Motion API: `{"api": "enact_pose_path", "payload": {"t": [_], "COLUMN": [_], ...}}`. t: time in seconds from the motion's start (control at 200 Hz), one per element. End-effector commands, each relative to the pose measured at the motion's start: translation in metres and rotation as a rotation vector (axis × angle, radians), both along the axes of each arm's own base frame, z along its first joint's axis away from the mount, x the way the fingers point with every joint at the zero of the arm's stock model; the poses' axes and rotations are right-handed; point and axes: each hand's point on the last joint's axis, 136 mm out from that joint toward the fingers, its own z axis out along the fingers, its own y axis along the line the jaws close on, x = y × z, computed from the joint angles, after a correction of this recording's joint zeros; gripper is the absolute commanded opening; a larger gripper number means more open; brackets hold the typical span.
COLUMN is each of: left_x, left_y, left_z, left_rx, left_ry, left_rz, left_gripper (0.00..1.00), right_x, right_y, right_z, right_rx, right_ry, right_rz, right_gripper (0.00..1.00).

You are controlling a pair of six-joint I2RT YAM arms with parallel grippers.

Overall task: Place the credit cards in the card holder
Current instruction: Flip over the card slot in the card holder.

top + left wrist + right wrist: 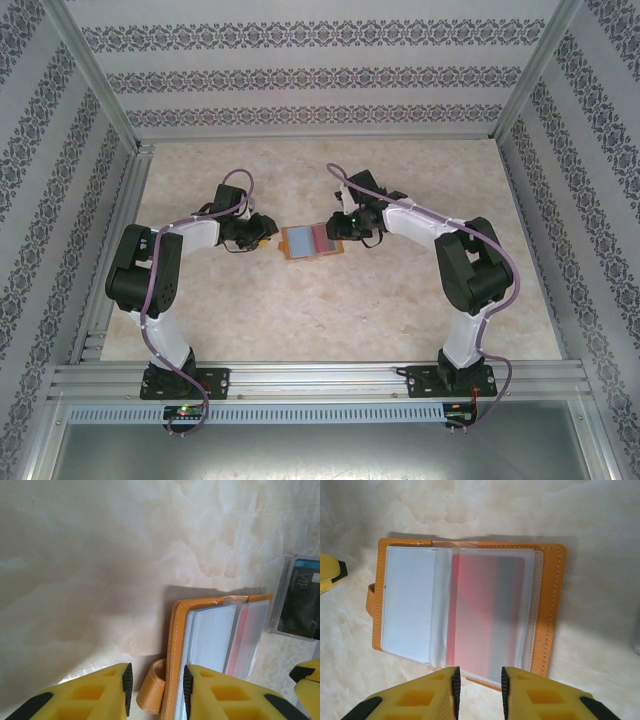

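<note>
Gaping narrowly, left jaws and right jaws, empty, at card holder edges.

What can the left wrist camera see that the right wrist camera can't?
Left wrist: a dark card in a clear sleeve beside the holder. Right wrist: the holder's whole open spread, right cover included. Both: the orange holder, its strap, a red card in a pocket, the marble table.

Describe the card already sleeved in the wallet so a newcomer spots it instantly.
At the middle of the marbled beige table lies an open orange leather-like card holder. Behind one clear sleeve sits a red-and-grey card; the neighbouring sleeve shows only pale blue.
</note>
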Motion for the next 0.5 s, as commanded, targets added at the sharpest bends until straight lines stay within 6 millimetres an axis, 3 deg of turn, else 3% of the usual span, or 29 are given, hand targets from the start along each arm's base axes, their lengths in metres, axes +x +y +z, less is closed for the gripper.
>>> {"api": "enact_pose_path", "payload": {"t": [0.0,0.235,0.495], "left_x": [0.004,0.013,0.029], "left_y": [0.000,-0.006,-0.032], "left_z": [0.013,0.029,0.053], "left_rx": [0.013,0.028,0.030], "left_ry": [-0.025,-0.061,-0.109], "left_rz": [-0.007,-0.024,-0.085], "left_gripper": [0.35,0.35,0.36], "right_x": [0.001,0.013,0.027], "right_y": [-0.010,-0.040,-0.100], "right_z": [0.010,0.041,0.073], "right_rx": [-0.015,-0.012,-0.009], "right_ry": [-0.040,-0.114,-0.187], "right_rz": [-0.003,-0.058,-0.194], "right_gripper": [0.32,0.33,0.38]}}
